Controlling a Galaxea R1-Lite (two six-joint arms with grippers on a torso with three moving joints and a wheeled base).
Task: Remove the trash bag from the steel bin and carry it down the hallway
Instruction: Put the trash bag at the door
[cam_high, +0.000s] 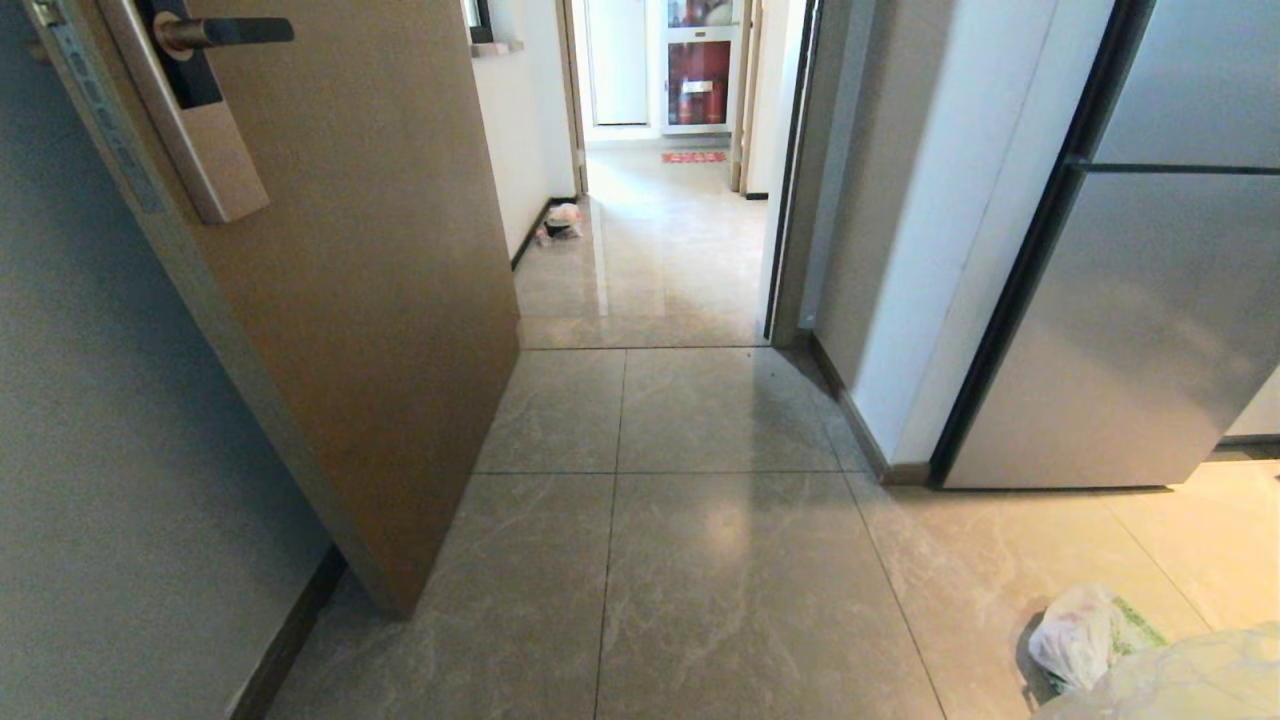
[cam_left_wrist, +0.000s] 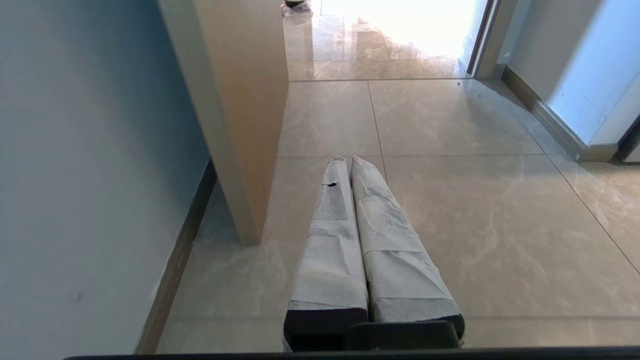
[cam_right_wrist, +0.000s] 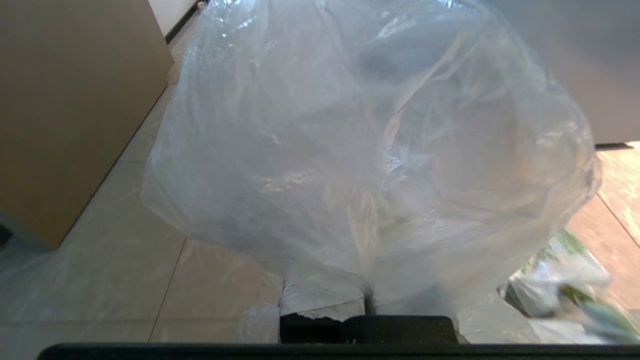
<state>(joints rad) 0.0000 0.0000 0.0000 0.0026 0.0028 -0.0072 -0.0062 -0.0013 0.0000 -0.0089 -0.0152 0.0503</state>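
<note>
Ahead of the robot the hallway (cam_high: 660, 240) runs past a brown door (cam_high: 380, 300) and a grey fridge (cam_high: 1150, 320). Low on the right, the trash bag (cam_right_wrist: 370, 150) puffs out big and clear, pinched tight in the right claw (cam_right_wrist: 367, 300). The left claw (cam_left_wrist: 350, 160) hangs over the floor tiles (cam_left_wrist: 450, 210), squeezed closed and holding nothing. A small stuffed bag (cam_high: 1075, 635) lies on the floor just beside the trash bag.

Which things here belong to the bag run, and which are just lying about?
Job:
- trash bag, held in the shut right pincer
- hallway ahead

Lying about:
- small bag on the floor, right
- bundle by the hallway wall
- open door
- fridge
</note>
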